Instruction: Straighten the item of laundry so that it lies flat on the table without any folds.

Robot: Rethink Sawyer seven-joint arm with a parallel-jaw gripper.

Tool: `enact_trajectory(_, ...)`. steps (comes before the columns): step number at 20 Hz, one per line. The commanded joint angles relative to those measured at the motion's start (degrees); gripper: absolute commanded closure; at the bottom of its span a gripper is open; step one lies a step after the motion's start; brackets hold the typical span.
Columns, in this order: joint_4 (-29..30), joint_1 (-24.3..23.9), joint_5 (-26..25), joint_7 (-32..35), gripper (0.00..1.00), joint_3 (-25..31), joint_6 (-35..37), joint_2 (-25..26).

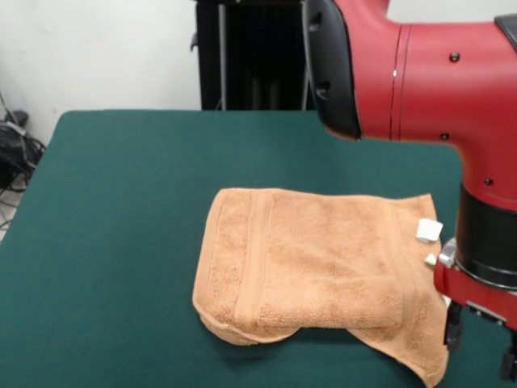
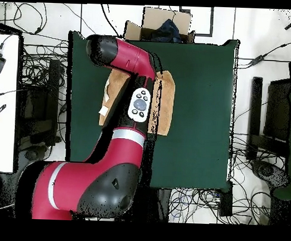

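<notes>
My red arm reaches over the green bench, where the orange-tan towel lies near the middle, folded over itself, with a rounded doubled edge at the front and a loose corner trailing toward the bench's near edge. Two small white tags show at the towel's side next to my wrist. My claw hangs low just beside that tagged edge, cut off at the frame's corner, and I cannot tell whether it is apart or together.
</notes>
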Motion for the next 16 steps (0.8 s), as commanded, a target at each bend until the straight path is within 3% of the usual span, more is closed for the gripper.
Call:
enact_trajectory(1, 1.4, -0.8, -1.8, 16.2, 0.0, -2.8, 1.7, 3.8)
enact_trajectory(4, 1.6, -0.7, -2.0, 15.7, 0.0, -3.5, 3.0, 3.1)
enact_trajectory(9, 6.6, -1.9, -0.1, 12.6, 0.0, 1.6, 6.4, 0.6)
enact_trajectory(16, 14.3, -2.2, 2.1, 10.7, 0.0, 6.7, 1.7, -0.5)
